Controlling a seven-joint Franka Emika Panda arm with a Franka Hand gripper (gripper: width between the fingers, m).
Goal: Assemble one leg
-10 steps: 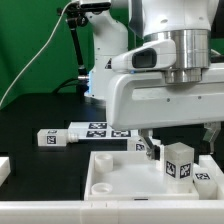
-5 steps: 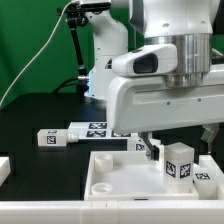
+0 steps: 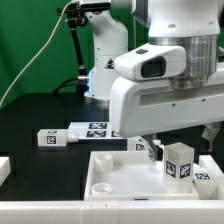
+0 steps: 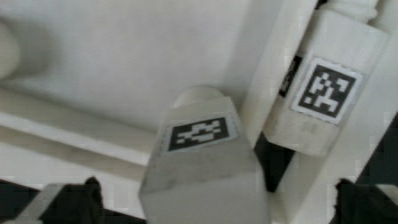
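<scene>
A white leg (image 3: 180,162) with black-and-white tags stands upright on the large white tabletop (image 3: 115,172). My gripper (image 3: 178,138) hangs just above it, open, with a dark finger on either side. In the wrist view the same leg (image 4: 205,150) sits between the two fingertips of my gripper (image 4: 214,205), with a gap on each side. A second leg (image 4: 329,85) lies close beside it. In the exterior view a small tagged leg (image 3: 143,147) is by the near finger, and another leg (image 3: 206,178) is at the exterior view's right.
A further leg (image 3: 55,138) lies on the black table at the exterior view's left, beside the marker board (image 3: 97,128). The arm's base (image 3: 105,60) stands behind. A white part (image 3: 4,168) shows at the left edge. A green backdrop closes the back.
The arm and gripper body have turned slightly above the upright leg. The legs and tabletop have not moved.
</scene>
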